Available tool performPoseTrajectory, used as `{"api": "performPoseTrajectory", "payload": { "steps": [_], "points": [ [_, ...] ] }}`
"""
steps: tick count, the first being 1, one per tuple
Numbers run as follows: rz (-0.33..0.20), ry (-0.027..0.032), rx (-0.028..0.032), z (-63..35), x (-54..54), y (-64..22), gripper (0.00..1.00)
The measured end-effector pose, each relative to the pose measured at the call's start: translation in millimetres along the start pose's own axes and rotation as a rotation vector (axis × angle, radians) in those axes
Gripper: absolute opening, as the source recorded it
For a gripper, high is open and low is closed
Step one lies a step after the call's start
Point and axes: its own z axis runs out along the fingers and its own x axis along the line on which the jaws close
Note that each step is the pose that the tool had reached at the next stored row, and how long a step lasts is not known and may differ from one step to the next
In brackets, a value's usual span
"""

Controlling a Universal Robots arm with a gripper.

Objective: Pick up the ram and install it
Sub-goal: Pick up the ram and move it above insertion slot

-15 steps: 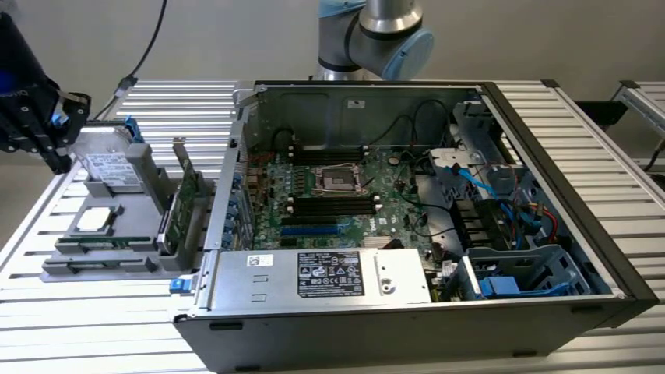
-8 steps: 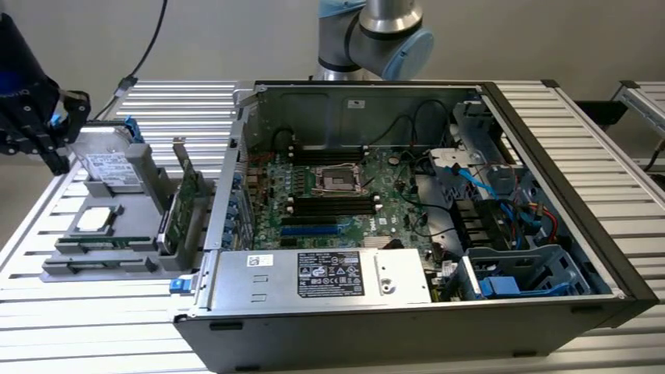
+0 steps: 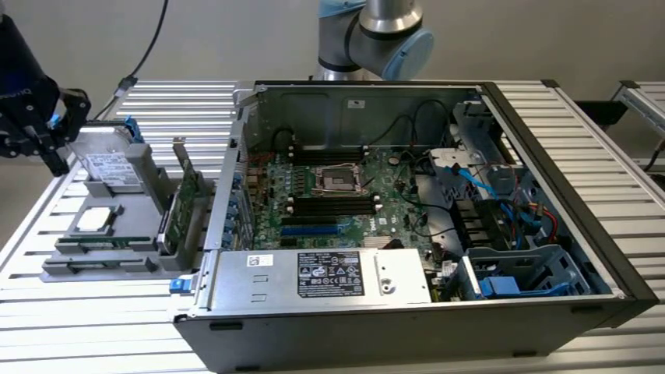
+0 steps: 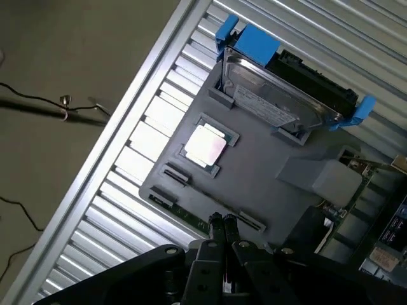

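1. Took in, from the exterior view, the open computer case (image 3: pixel 343 117) beside a grey tray (image 3: pixel 62 270).
2. Caught, in the wrist view, the gripper (image 4: pixel 222 223) with jaws shut, empty.
3. Found the ram (image 4: pixel 180 213) slotted edgewise along the grey tray's edge: thin green strip.

**Figure: the slatted metal table (image 3: pixel 582 140) you are working over, and its load.**
You are looking at a table of parallel aluminium slats (image 4: pixel 127 210) that is carrying two things directly. A grey parts holder (image 3: pixel 62 269) (image 4: pixel 254 178) is resting flat near the table's edge at the exterior view's left. An open computer case (image 3: pixel 395 343) is lying on its side just beside the holder, towards the exterior view's right, and is taking up most of the surface. Bare slats are showing around both, widest along the exterior view's right.
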Motion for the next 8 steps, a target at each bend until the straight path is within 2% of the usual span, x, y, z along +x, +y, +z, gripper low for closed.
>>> {"api": "performPoseTrajectory", "payload": {
  "steps": [8],
  "points": [
    [-0.146,0.0057,-0.0022,1.2,-0.1,-0.1,0.10]
  ]
}}
